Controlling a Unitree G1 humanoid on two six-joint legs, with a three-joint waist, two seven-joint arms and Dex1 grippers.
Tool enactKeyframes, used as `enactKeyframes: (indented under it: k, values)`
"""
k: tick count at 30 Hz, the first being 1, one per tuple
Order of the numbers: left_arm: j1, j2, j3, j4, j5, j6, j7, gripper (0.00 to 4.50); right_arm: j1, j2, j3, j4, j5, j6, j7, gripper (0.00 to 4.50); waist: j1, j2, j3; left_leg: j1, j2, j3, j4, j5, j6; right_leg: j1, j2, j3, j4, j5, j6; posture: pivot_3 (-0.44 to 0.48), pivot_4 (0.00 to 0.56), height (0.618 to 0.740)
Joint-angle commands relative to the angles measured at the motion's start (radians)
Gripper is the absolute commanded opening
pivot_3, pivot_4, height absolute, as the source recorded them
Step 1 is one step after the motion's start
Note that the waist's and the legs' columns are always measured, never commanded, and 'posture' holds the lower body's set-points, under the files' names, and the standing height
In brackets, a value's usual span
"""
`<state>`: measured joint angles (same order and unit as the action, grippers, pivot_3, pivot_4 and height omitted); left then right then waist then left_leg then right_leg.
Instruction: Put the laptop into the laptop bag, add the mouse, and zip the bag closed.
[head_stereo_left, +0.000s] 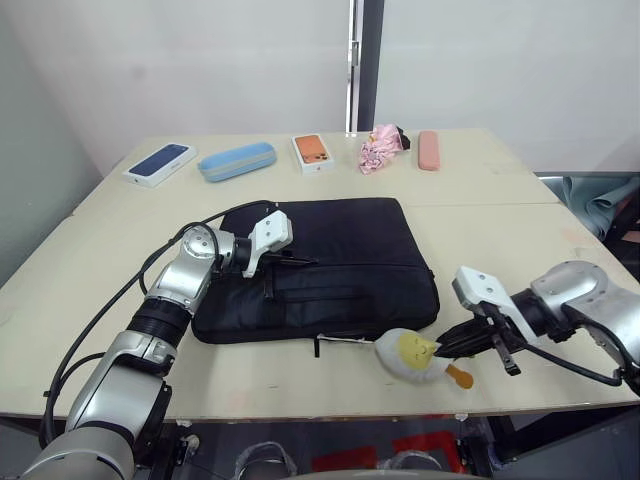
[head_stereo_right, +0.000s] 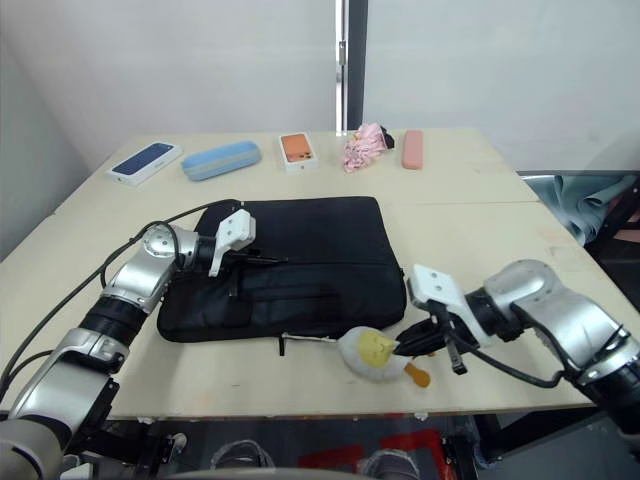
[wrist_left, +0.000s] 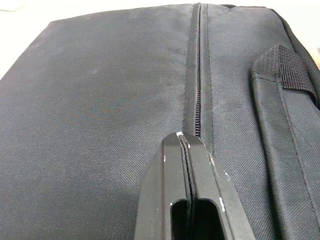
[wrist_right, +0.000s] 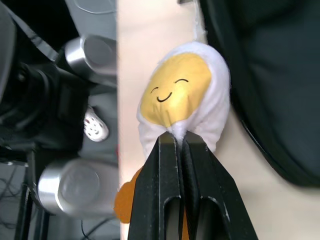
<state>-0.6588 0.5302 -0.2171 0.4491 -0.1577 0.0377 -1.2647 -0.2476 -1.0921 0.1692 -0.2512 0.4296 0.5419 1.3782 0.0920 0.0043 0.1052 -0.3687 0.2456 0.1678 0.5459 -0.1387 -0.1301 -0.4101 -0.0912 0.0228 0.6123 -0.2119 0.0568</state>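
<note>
laptop bag (head_stereo_left: 330, 265): flat black fabric sleeve, zip seam and front strap, lying mid-desk (head_stereo_left: 120, 240) | egg charm (head_stereo_left: 412, 354): white plush, yellow smiling yolk, at bag's near edge | right pincer (wrist_right: 179, 141): clenched on egg charm | left pincer (wrist_left: 184, 142): fingers pressed together on bag's zip line

Place: a bare test room or lab
Walls: plain white panels (head_stereo_left: 200, 60) with a dark vertical seam (head_stereo_left: 365, 65)
Table: pale plywood top (head_stereo_left: 500, 250) made of joined boards
Props: phone boxes (head_stereo_left: 160, 163), a light-blue case (head_stereo_left: 237, 160), a pink case (head_stereo_left: 428, 150), laid in a row along the far edge
</note>
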Motion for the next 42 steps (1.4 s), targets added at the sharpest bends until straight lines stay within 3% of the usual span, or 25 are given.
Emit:
enactKeyframes:
  k: [1, 17, 42]
  values:
    - [0.073, 0.013, -0.089, 0.112, 0.103, 0.023, -0.012, 0.0, 0.001, -0.022, -0.036, 0.053, -0.031, -0.061, 0.027, 0.04, 0.0, 0.0, 0.0, 0.0, 0.0, 0.0, 0.0, 0.0, 0.0, 0.0, 0.0, 0.0, 0.0, 0.0, 0.0, 0.0, 0.15, 0.74]
    - [0.096, 0.011, -0.09, 0.107, 0.098, 0.01, -0.017, 0.0, -0.001, -0.079, -0.108, 0.287, -0.088, -0.185, 0.073, 0.04, 0.0, -0.004, 0.002, 0.0, 0.0, 0.004, 0.0, -0.001, 0.001, -0.002, 0.0, 0.0, 0.0, 0.0, 0.0, 0.0, 0.15, 0.74]
    - [0.099, 0.007, -0.088, 0.108, 0.093, 0.0, -0.024, 0.0, -0.152, -0.089, -0.112, 0.538, -0.219, -0.29, 0.055, 0.04, 0.0, -0.003, 0.002, 0.0, -0.001, 0.007, 0.0, -0.003, 0.003, -0.003, 0.0, 0.002, -0.002, 0.0, 0.0, 0.0, 0.15, 0.74]
